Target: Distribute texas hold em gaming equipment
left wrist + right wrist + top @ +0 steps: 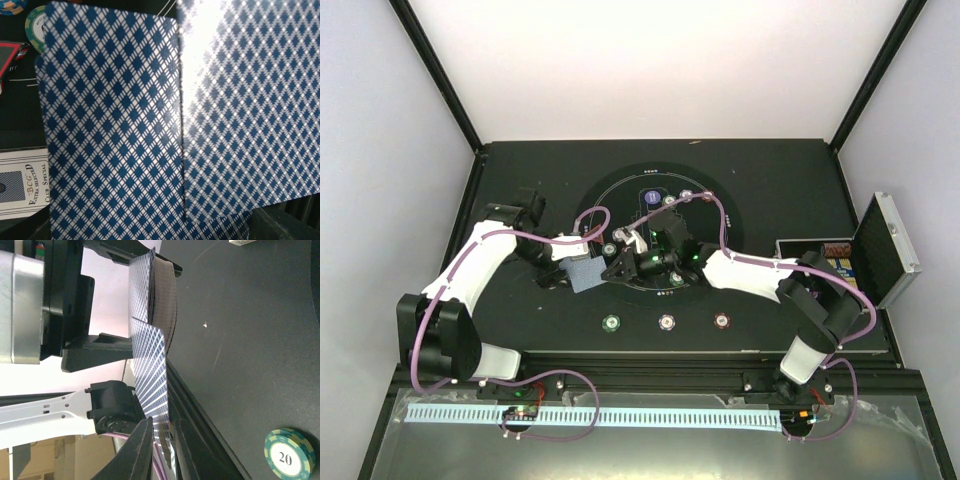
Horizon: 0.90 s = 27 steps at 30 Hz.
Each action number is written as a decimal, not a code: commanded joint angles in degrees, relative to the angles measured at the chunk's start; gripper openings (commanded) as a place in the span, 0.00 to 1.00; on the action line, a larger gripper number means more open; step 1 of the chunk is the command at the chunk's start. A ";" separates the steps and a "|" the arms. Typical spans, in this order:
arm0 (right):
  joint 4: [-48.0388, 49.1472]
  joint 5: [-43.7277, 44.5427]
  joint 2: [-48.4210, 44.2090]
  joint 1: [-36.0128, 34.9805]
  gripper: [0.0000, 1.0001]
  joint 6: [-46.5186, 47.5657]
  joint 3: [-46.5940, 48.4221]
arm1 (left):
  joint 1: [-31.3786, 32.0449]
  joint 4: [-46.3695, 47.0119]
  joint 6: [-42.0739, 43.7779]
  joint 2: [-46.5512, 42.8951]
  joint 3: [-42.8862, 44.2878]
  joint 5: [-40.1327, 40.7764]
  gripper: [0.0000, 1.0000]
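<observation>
Overhead, a matte black desk (770, 190) with a thin white ring drawn on it sits inside a booth of plain white walls (650, 60) and black corner posts. Both tools meet over the near half of that ring. Well off to the right of the right tool, at the desk's edge, a silver-edged black case (888, 250) stands open with its lid tilted up. Its tray (817, 250) holds rows of chips too small to count. Nearer the arm bases than either tool, three chips lie in a row, well apart: a green chip (611, 323), a pale chip (667, 322) and a red chip (721, 321). Beyond the tools, a purple disc (651, 197) and a few small chips sit along the ring's far side. The left tool (578, 262) is clamped tight on a deck (164, 295) of blue diamond-backed playing cards, and those backs fill almost all of its own camera. One card (150, 375) bends away from the deck, and its free end lies between the fingers of the right tool (162, 432). Those fingers stand only a narrow gap apart; whether they actually pinch the card I cannot tell. Beside the left tool, down on the desk, lies a white card box (22, 182) printed "Club Special" and "Extra Selected". Near the right tool, a green-and-white striped chip (290, 452) on the desk reads "20".
</observation>
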<state>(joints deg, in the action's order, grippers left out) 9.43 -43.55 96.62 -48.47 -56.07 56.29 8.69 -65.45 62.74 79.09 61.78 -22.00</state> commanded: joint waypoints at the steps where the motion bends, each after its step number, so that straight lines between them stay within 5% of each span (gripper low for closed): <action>1: 1.25 0.94 -0.87 -0.27 0.12 -0.16 -0.83 | -0.07 0.66 -0.82 -1.16 0.71 0.22 0.02; 5: 1.23 0.97 -1.46 -0.28 0.01 0.02 -0.61 | -0.05 0.75 -0.95 -1.09 0.71 0.35 0.02; 15: 2.90 -0.43 -3.53 1.36 0.01 -1.14 -3.34 | -0.07 1.16 -1.86 -0.36 0.99 1.45 0.02; 27: -5.18 -5.27 -7.03 16.10 0.01 4.56 -1.96 | -0.66 -0.42 -1.47 0.09 2.20 2.49 0.01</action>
<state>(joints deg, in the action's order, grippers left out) 7.75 -46.44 87.85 -35.70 -54.59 50.22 8.58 -64.62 61.43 79.13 61.78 -19.38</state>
